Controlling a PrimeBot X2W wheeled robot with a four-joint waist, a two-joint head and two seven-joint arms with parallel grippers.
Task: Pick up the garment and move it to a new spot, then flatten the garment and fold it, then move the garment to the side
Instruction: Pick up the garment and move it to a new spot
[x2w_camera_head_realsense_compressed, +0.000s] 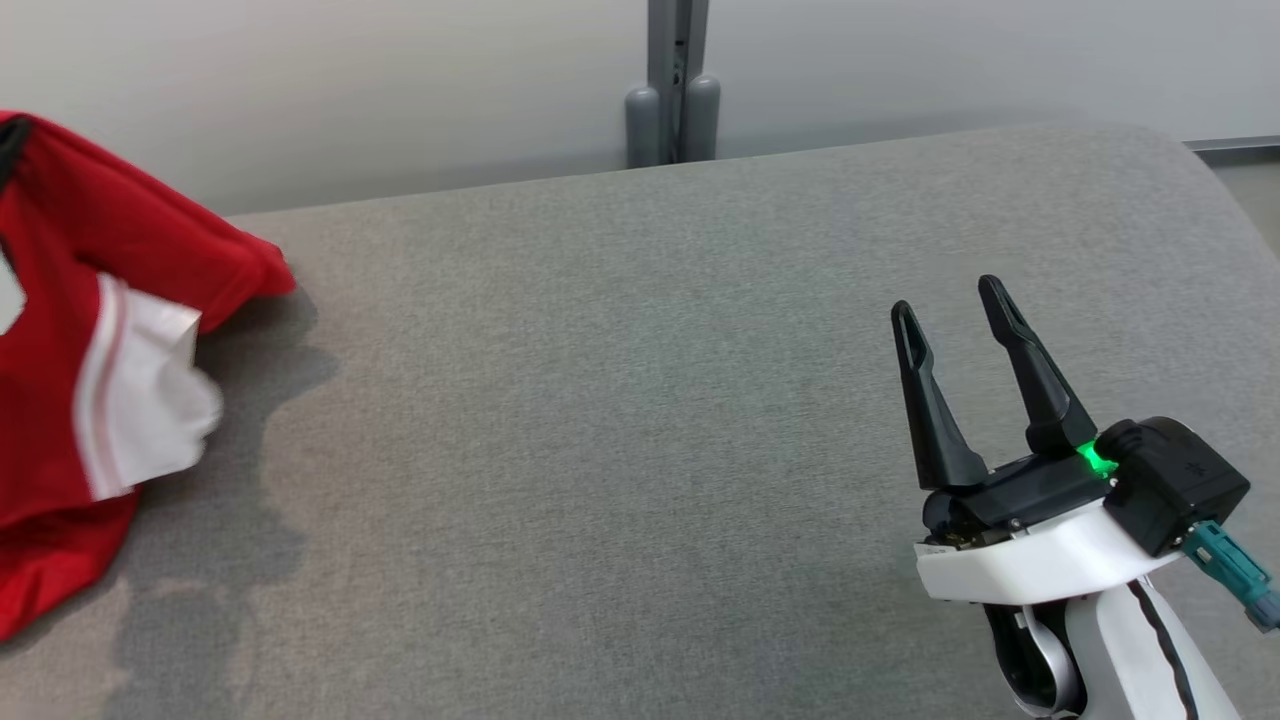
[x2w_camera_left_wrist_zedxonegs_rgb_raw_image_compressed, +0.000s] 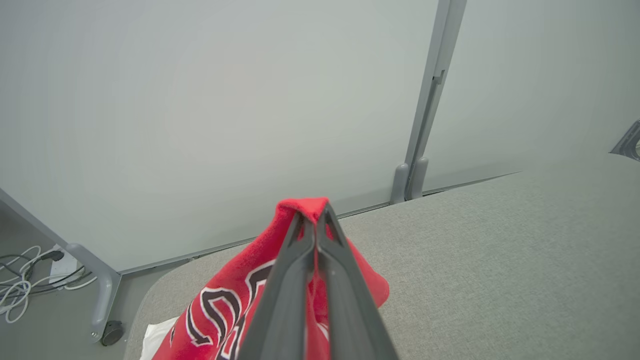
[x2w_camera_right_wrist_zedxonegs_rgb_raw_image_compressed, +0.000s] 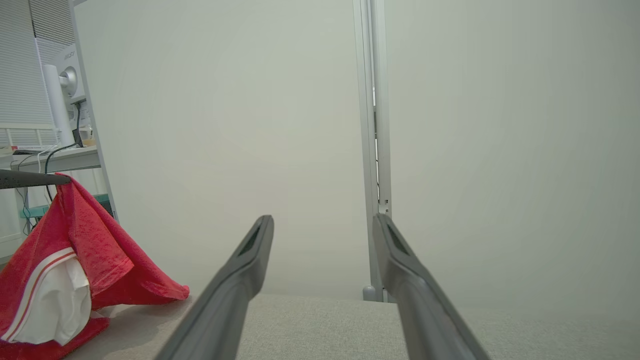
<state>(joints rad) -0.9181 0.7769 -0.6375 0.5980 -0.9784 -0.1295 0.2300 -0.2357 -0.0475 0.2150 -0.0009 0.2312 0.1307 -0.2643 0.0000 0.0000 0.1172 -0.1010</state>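
The red garment (x2w_camera_head_realsense_compressed: 60, 260), made of soft knitted cloth with a white sleeve that has thin red stripes, is cut off by the left edge of the head view, so we cannot see its whole shape. It is at the far left of the grey fabric-covered desk (x2w_camera_head_realsense_compressed: 620, 400). Its top is lifted into a peak and its lower folds lie on the desk. The left claw (x2w_camera_left_wrist_zedxonegs_rgb_raw_image_compressed: 315, 212) has its two long dark fingers pressed together, with a small fold of the red cloth pinched between the tips. The garment hangs from this fold like a tent and hides the desk under it. The right claw (x2w_camera_head_realsense_compressed: 948, 298) is at the near right, well apart from the garment. Its fingers stand wide apart and hold nothing. It does not touch the desk but is well above it.

The desk has a woven grey cover and rounded corners, and the garment throws a dark shadow on it. Behind it stand pale plain wall panels (x2w_camera_head_realsense_compressed: 400, 80), joined by a grey upright post (x2w_camera_head_realsense_compressed: 672, 80) with two rounded feet. In the left wrist view, white and dark cables (x2w_camera_left_wrist_zedxonegs_rgb_raw_image_compressed: 20, 280) lie on the floor near a small black caster wheel (x2w_camera_left_wrist_zedxonegs_rgb_raw_image_compressed: 111, 332). In the right wrist view, a white monitor (x2w_camera_right_wrist_zedxonegs_rgb_raw_image_compressed: 62, 85) stands behind the garment.

The garment carries big black characters with white outlines, but the left fingers cover them partly and we cannot read them. The monitor's back has a grey logo, too small to read with certainty.
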